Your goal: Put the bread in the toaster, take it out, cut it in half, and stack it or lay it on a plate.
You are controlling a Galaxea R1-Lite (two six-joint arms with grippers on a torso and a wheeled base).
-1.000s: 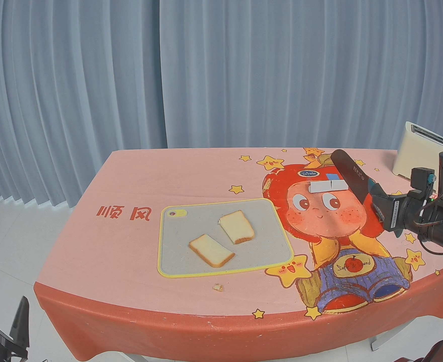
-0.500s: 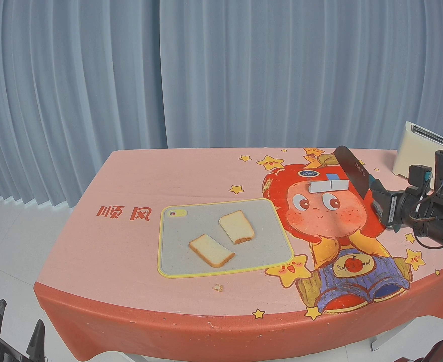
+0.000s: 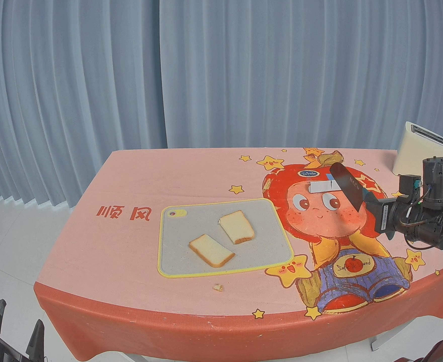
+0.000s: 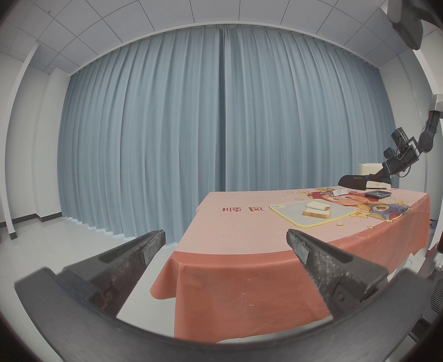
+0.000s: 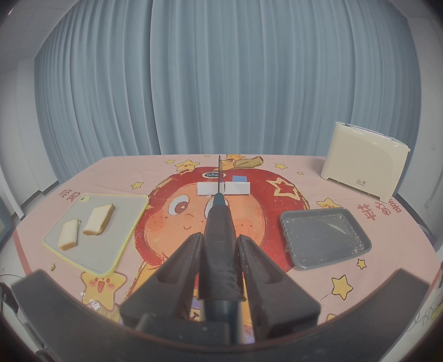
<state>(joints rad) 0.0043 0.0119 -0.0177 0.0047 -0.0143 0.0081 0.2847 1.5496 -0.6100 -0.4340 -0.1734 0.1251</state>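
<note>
A rounded table draped in a smooth salmon cloth, printed with a cartoon girl and stars, stands before pleated blue-grey curtains. A flat grey cutting board with a yellow rim carries the near bread half and the far bread half, lying apart. The right gripper clamps a dark knife by its handle, the blade raised above the cloth. A boxy cream toaster and a shallow grey tray sit on the table's right side. The left gripper hangs with fingers spread, low off the near left corner.

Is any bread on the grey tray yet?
No, both bread halves lie on the cutting board, and the grey tray holds no bread.
</note>
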